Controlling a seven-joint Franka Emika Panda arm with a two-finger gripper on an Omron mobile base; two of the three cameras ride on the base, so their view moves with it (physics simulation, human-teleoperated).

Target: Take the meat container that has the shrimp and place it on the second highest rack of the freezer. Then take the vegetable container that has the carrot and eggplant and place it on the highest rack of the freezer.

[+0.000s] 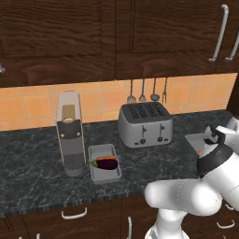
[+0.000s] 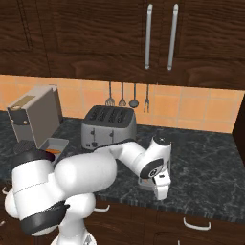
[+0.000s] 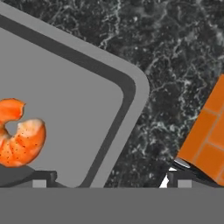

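Dark marble counter [image 3: 175, 65]; grey tray [image 3: 65, 100] holds shrimp [image 3: 19, 140]; no writing legible.

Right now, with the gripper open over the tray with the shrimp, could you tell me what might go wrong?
The gripper is open above the meat container's corner, so closing there could pinch only the rim and tip it. The loose shrimp could slide or fall out if the container tilts. The toaster stands close behind the arm and might be knocked.

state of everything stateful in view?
gripper: open, above the meat container's corner
meat container: on the counter, shrimp inside
vegetable container: on the counter, carrot and eggplant inside
upper cabinets: doors shut
toaster: slots empty
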